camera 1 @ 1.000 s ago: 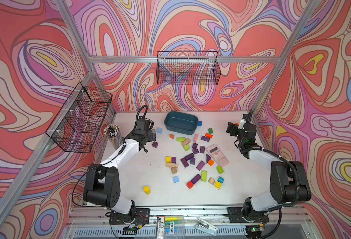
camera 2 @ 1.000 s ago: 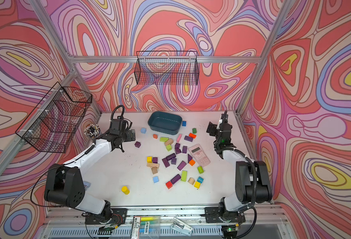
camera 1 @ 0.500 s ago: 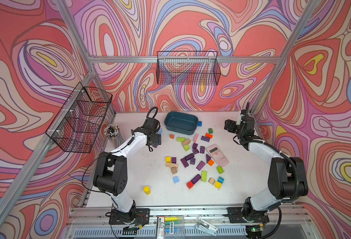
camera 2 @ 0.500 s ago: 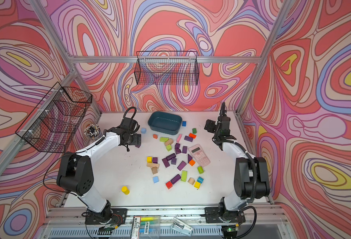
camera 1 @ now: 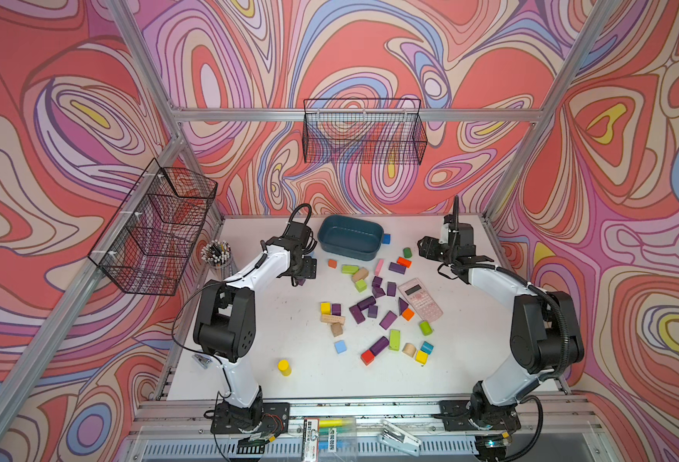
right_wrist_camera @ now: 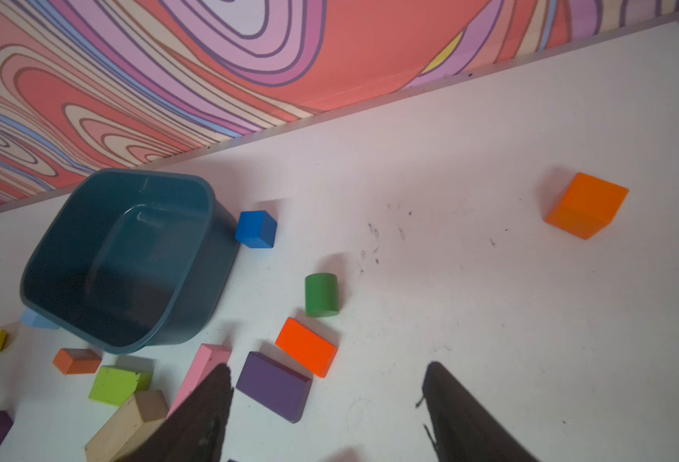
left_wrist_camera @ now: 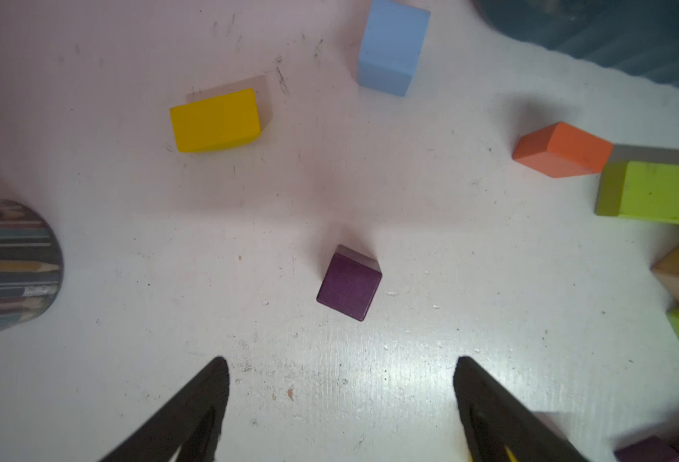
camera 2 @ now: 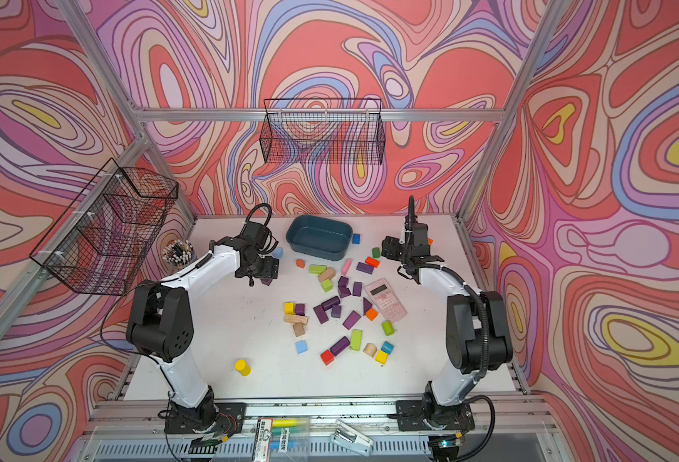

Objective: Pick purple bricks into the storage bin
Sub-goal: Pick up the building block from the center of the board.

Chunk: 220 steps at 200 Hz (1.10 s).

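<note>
- Purple cube (left_wrist_camera: 349, 282): dark, matt, one corner turned toward the left gripper (left_wrist_camera: 339, 360); no long axis.
- Purple bar (right_wrist_camera: 273, 386): lies flat, long axis roughly along the back wall, just ahead of the right gripper (right_wrist_camera: 329, 365).
- Both grippers: spread, empty.

White table (camera 1: 249, 320), scuffed; pink calculator (camera 1: 420, 299) flat right of centre, orange block (camera 1: 408, 314) just beside its near corner. Loose blocks: yellow cylinder (camera 1: 284, 367) upright, alone toward the front; light blue cube (camera 1: 340, 346); red cube (camera 1: 367, 357); pale pink bar (camera 1: 379, 267); bare-wood bar (camera 1: 333, 319) just beside a yellow cube (camera 1: 325, 308). Pencil cup (camera 1: 216, 254) at left edge; wire basket (camera 1: 363, 132) on back wall, tiered wire basket (camera 1: 157, 228) on left wall.
</note>
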Motion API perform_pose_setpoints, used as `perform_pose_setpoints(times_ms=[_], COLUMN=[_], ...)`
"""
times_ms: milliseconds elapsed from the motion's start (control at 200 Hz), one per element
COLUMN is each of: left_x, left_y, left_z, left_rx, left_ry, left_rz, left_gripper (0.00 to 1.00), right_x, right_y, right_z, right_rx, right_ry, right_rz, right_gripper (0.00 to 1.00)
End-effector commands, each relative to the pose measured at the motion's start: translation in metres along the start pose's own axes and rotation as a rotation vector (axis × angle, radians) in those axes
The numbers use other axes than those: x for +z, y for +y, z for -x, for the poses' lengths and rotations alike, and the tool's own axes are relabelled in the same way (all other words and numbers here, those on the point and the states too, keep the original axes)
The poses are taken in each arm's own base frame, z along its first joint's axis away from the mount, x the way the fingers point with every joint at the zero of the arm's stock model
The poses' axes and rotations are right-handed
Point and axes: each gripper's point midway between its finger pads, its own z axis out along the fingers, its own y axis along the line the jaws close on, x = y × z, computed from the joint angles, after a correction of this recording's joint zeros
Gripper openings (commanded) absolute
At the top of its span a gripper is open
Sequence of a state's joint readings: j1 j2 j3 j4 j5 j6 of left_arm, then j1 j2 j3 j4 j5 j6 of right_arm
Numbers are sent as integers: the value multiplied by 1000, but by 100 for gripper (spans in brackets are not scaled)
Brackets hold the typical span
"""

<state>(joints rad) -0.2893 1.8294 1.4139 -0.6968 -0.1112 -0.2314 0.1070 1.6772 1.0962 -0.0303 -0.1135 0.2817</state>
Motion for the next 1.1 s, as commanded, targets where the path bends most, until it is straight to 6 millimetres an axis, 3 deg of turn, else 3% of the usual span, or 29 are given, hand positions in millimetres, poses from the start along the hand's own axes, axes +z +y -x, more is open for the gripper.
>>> perform_pose_setpoints(times_ms=[0, 220, 501, 791, 1097], left_x=[2, 12, 29, 40, 51], left_y=[-5, -14, -8, -7, -7], left_z=[-6, -9, -13, -18, -14], left_rx=[147, 272, 279, 266, 280], left_ry=[58, 110, 167, 200, 213], left_rz=[-16, -70, -102, -132, -123], left_gripper=[91, 88, 80, 68, 64], right_x=[0, -1, -1, 1, 2], right_y=[19, 39, 58, 65, 71], right_z=[-3, -9, -10, -6, -5], right_rx=[-22, -60, -98, -120, -128], right_ry=[29, 47, 56, 49, 45], right_rz=[54, 88, 114, 121, 134], right_gripper=[79, 78, 78, 78, 78])
